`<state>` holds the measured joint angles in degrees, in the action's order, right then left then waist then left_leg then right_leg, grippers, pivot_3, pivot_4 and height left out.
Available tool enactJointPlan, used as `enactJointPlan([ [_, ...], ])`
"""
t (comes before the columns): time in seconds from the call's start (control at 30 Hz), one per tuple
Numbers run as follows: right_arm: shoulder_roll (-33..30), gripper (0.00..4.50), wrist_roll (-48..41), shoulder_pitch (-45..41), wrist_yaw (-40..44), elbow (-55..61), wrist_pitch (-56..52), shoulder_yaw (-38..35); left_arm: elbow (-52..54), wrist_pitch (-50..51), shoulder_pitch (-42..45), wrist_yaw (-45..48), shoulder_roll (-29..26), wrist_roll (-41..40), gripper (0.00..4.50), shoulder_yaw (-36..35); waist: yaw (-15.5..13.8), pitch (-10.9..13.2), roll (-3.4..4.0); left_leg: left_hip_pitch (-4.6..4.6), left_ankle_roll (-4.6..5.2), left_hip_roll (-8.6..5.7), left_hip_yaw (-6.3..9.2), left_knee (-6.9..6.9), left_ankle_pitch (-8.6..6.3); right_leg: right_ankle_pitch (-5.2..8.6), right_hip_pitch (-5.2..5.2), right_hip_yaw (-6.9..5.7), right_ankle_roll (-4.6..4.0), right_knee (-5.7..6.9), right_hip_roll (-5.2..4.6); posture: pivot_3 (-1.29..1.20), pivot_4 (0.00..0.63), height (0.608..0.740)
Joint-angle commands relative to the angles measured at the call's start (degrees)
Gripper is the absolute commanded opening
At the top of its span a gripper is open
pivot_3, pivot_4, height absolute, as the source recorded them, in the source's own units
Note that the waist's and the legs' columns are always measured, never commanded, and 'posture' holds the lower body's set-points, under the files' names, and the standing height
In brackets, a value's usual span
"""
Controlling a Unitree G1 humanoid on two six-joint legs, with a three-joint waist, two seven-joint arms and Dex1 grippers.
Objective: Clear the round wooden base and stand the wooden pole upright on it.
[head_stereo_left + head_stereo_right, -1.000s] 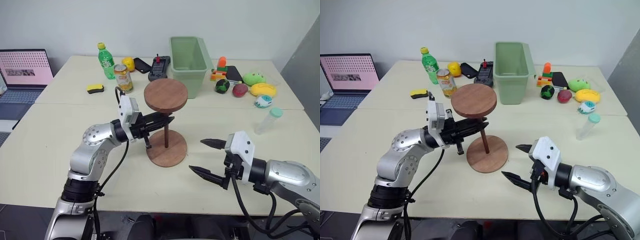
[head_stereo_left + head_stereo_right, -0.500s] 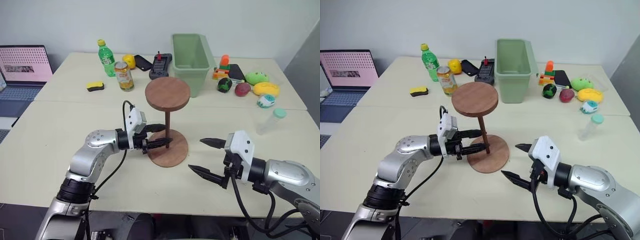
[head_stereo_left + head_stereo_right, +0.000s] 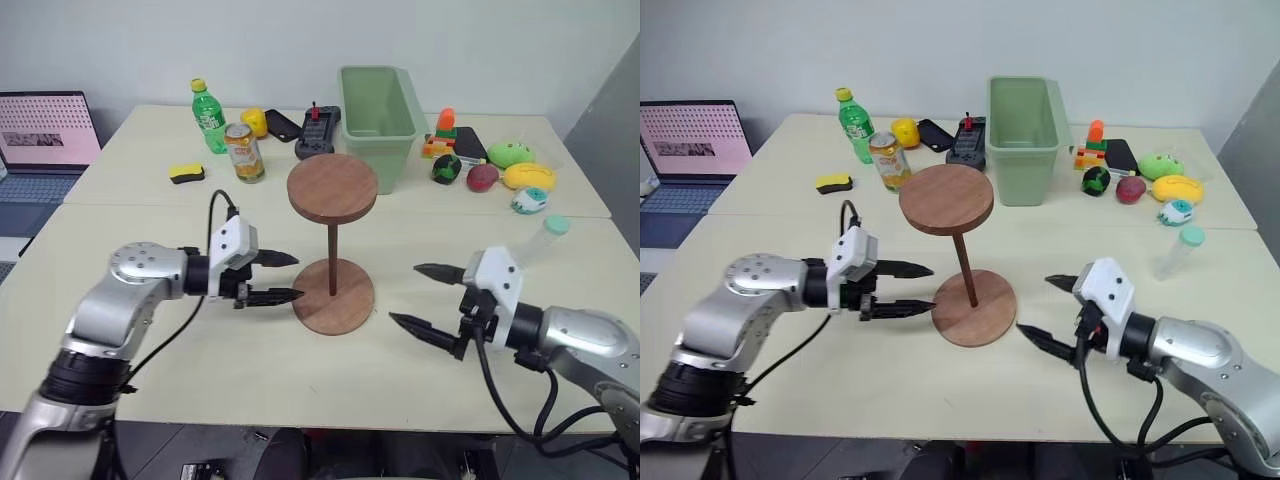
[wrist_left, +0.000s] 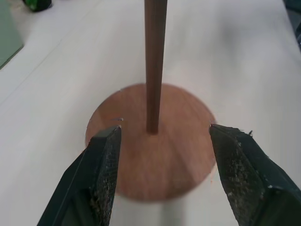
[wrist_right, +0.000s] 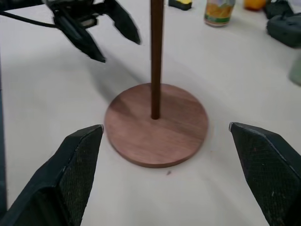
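The wooden pole (image 3: 332,255) stands upright, unsupported, at the centre of the round wooden base (image 3: 334,296). The left gripper (image 3: 282,277) and right gripper (image 3: 428,297) flank the base, both spread and empty. Risk: a brushing finger could topple the top-heavy pole. No writing is legible.

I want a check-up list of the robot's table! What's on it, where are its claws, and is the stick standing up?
Surface: pale beige table, two tops joined.
Job's things: thin dark wooden pole upright on round reddish-brown wooden base, disc on top.
Clutter: green plastic bin, green bottle, drinks can, toy fruit, clear tube with mint cap.
Grippers: left gripper open, apart from the pole; right gripper open, empty.
Cables: black cable on left wrist.
Surroundings: laptop, pale wall.
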<state>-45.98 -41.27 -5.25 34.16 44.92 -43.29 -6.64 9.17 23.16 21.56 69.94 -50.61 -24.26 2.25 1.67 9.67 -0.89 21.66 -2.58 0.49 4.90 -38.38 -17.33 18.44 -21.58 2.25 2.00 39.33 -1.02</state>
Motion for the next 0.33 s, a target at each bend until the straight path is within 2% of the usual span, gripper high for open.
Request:
enactJointPlan([
  [0.03,-2.81,4.5,-1.57,0.14,5.81,-1.66,3.2,-6.39,1.86,-0.61,-3.97,-3.67,-3.77,1.71,3.07,-7.49,-0.02,0.01,0.0,0.0,0.0,0.0,-0.01,0.02,0.0,0.0,0.0,0.0,0.0,-0.03,-0.01,0.0,0.15,0.74],
  [0.23,-7.51,4.5,-5.79,3.75,16.5,-5.1,4.41,-14.18,-1.4,-2.65,-10.92,-5.96,-6.6,2.98,3.07,-16.18,-0.07,0.02,0.01,-0.01,0.0,0.05,0.01,0.22,0.0,0.0,0.01,-0.04,-0.01,-0.2,-0.06,0.0,0.15,0.74],
  [0.33,-8.29,4.5,-4.31,4.36,19.25,-7.94,6.41,-14.84,-2.1,-3.63,-12.46,-6.66,-6.15,2.32,3.07,-18.77,-0.09,0.02,0.01,0.0,0.0,0.06,-0.02,0.25,0.0,-0.01,0.01,-0.03,-0.01,-0.25,-0.11,0.0,0.15,0.74],
])
